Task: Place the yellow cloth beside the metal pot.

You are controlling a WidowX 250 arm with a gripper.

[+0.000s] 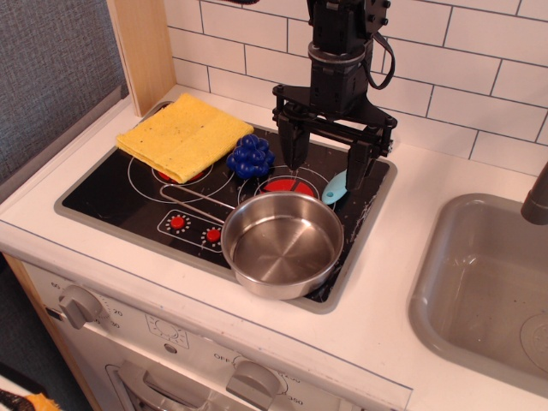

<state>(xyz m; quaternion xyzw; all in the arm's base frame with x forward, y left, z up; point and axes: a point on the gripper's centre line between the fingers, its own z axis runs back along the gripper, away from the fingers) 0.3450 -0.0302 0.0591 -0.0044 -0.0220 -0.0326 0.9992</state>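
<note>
My fingers hang spread and empty, my gripper (328, 167) above the back of the stovetop just behind the shallow shiny steel pot (281, 242), while the flat mustard-yellow cloth (185, 134) lies well off toward the stove's far-left corner, its long axis running diagonally.

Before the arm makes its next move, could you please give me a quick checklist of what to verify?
1. End effector open and empty: ok.
2. Yellow cloth in plain view, lying flat at the hob's back left: ok.
3. End effector over the cloth: not ok; it hangs over the right rear burner.
4. Blue grape cluster apart from the cloth: cannot tell; they look close.
5. Free hob space left of the metal pot: ok.
</note>
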